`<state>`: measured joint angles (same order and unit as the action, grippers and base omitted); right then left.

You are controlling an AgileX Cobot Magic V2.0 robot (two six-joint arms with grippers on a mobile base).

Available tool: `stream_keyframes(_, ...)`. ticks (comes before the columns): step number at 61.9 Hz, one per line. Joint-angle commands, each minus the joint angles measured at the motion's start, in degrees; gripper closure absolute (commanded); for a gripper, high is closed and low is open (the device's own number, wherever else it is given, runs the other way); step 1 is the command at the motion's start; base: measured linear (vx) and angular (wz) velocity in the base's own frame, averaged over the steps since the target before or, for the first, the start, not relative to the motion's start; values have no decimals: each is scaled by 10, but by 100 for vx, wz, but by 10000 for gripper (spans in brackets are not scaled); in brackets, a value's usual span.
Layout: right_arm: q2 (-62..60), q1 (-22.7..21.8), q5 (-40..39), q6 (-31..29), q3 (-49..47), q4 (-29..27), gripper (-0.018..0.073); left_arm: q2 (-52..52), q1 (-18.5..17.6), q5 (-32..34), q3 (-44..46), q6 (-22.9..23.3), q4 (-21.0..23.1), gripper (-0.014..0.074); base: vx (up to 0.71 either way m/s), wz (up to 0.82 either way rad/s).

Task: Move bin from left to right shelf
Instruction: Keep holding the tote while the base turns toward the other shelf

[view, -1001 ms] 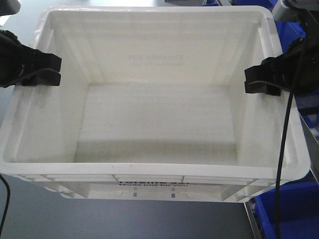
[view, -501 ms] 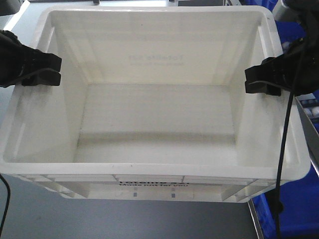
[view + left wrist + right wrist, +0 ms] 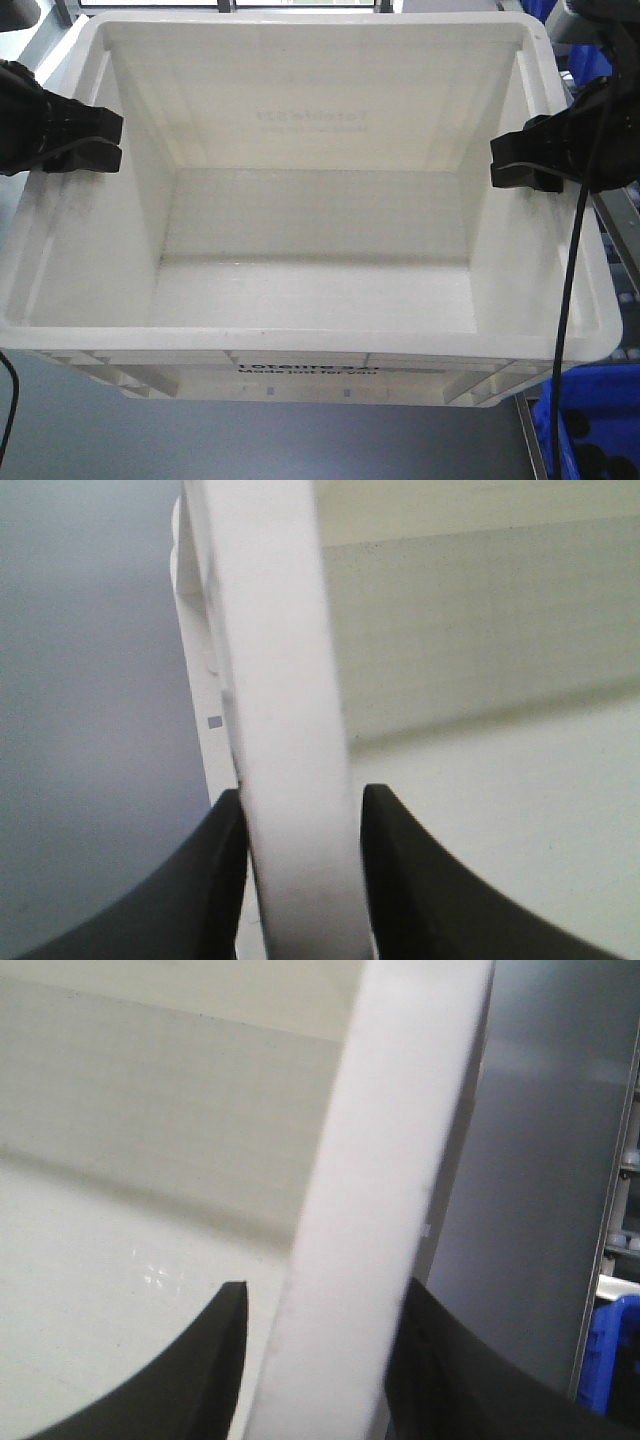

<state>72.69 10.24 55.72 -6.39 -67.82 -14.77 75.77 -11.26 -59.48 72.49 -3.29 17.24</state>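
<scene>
- Since the earlier frame the bin [image 3: 320, 300] sits at the same spot in the front view. The surroundings have slid past it: the blue bin [image 3: 590, 430] at lower right now shows lower in the picture, and the band of shadow on the white floor has crept toward the far wall.
- The bin fills the front view, open side up and nothing inside it, with a side wall in each gripper.
- The left gripper [image 3: 95, 140] is closed on the left rim. The left wrist view shows its two black fingers [image 3: 215, 880] pressed against either side of the white rim [image 3: 290, 730].
- The right gripper [image 3: 520, 160] is clamped likewise on the right rim [image 3: 380, 1210], one finger inside the wall and one outside.
- Black print [image 3: 307, 368] on the near outer wall starts "Totelife"; the smaller line under it is too blurred to read. Faint mirrored lettering [image 3: 312, 117] shows through the far wall.
- A black cable [image 3: 570, 300] hangs from the right arm across the bin's right rim.
- Beyond the right wall stand a grey panel [image 3: 520, 1210] and a metal shelf upright [image 3: 600, 1260].
</scene>
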Motion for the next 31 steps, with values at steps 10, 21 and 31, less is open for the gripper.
stream_keyframes(10, -18, -4, -51, -8, -20, 11, 564, -31, -4, 38, 23, -30, 32, 601, 49, 8)
stream_keyframes(21, -18, -4, -51, -8, -20, 11, 564, -31, -4, 38, 23, -30, 32, 601, 49, 3)
stream_keyframes(31, -18, -4, -51, -8, -20, 11, 564, -31, -4, 38, 23, -30, 32, 601, 48, 0)
